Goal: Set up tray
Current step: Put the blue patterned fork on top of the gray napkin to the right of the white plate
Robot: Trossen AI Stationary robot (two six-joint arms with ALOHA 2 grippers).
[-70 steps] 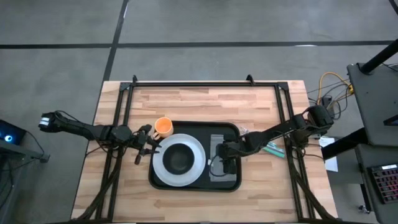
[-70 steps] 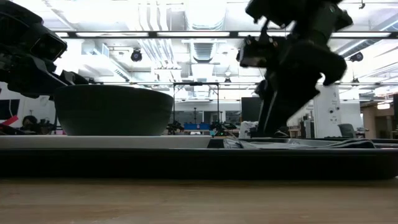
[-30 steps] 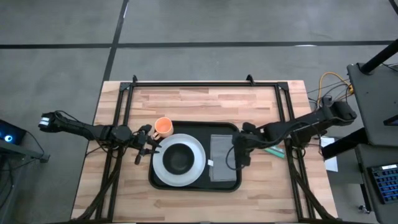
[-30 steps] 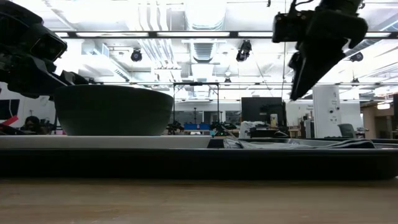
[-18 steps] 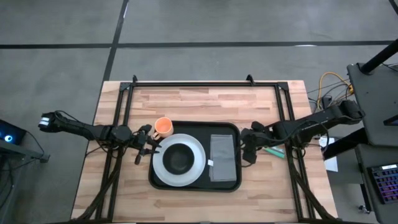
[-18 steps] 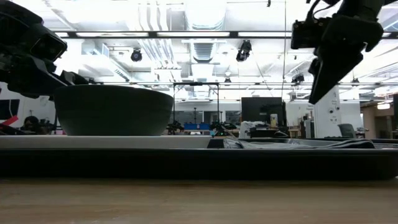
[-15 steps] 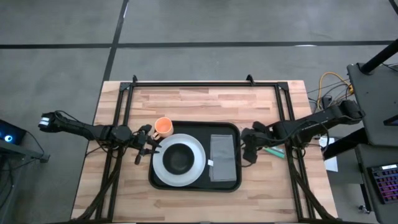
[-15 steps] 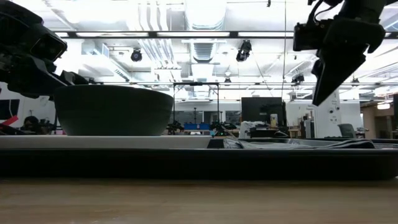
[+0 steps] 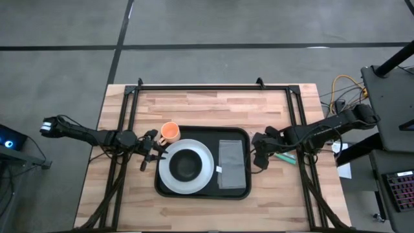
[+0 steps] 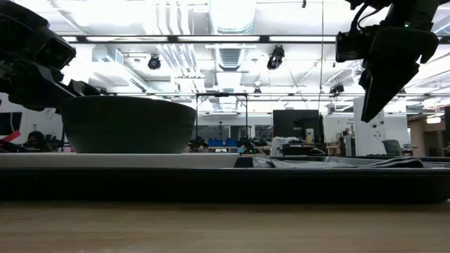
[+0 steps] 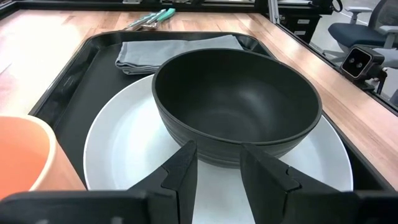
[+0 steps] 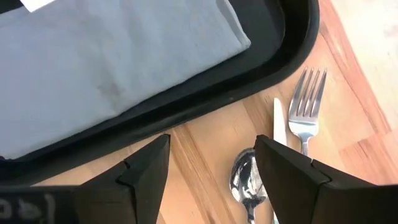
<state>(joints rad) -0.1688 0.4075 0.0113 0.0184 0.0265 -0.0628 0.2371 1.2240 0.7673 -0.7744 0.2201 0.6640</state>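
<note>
The black tray (image 9: 202,189) lies in the middle of the table. On it, a dark bowl (image 9: 185,164) sits on a round white plate (image 9: 169,180), and a grey folded cloth (image 9: 231,164) lies flat to their right. My left gripper (image 9: 152,153) is open, level at the tray's left rim, pointing at the bowl (image 11: 236,106) without touching it. My right gripper (image 9: 260,157) is open, hovering just past the tray's right rim (image 12: 249,81), above the bare wood beside the cutlery. In the low view the right gripper (image 10: 380,77) hangs above tray height.
An orange cup (image 9: 170,133) stands in the tray at its far left corner, close to my left gripper. A fork (image 12: 308,106), knife (image 12: 278,124) and spoon (image 12: 249,180) with teal handles (image 9: 284,156) lie on the wood to the right of the tray. Black frame rails run along the table's sides.
My right gripper has drawn away from above the tray's right part, beside the grey cloth, toward the table's right edge, crossing the tray's rim to stand over the wood by the cutlery. The cloth stays flat in the tray.
</note>
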